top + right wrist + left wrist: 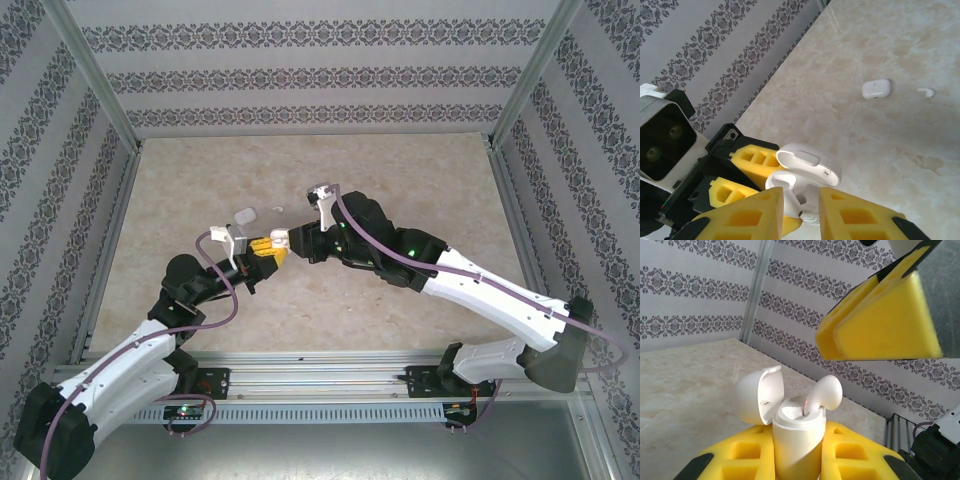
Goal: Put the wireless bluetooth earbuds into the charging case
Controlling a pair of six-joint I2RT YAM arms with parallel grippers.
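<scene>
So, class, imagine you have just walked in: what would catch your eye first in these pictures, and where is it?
The open white charging case, held upright centrally in the left gripper, with an earbud poking out of its top. The right gripper hangs just above it, yellow pads slightly apart. Farther back on the table lie a closed case and a loose earbud.

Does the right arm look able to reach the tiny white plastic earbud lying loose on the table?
Probably yes: the earbud lies on bare tabletop beside the closed white case, nothing between it and the right end effector.
</scene>
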